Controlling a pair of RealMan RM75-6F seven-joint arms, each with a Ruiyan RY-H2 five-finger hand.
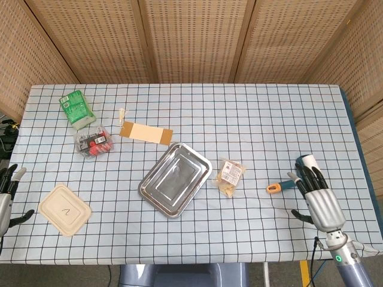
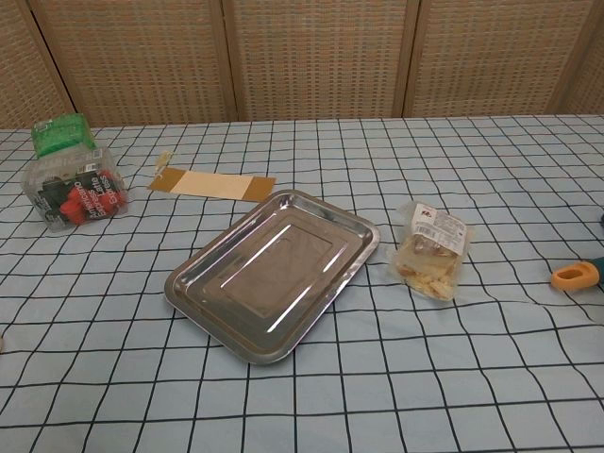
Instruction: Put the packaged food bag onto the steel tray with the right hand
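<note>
The packaged food bag [image 1: 229, 176] [image 2: 432, 250], clear with pale snacks and a small white label, lies flat on the checked cloth just right of the steel tray [image 1: 175, 179] [image 2: 274, 272]. Nothing lies in the tray. My right hand [image 1: 316, 200] hovers at the table's right front, well right of the bag, fingers straight and apart, holding nothing. My left hand [image 1: 6, 191] shows only at the left edge of the head view, fingers apart and holding nothing. The chest view shows neither hand.
A teal lint roller with an orange handle tip [image 1: 291, 182] [image 2: 577, 274] lies just beyond my right hand. A brown card [image 1: 146, 132], a clear box of red items [image 1: 93, 142], a green packet [image 1: 76, 107] and a paper lid [image 1: 64, 208] sit to the left.
</note>
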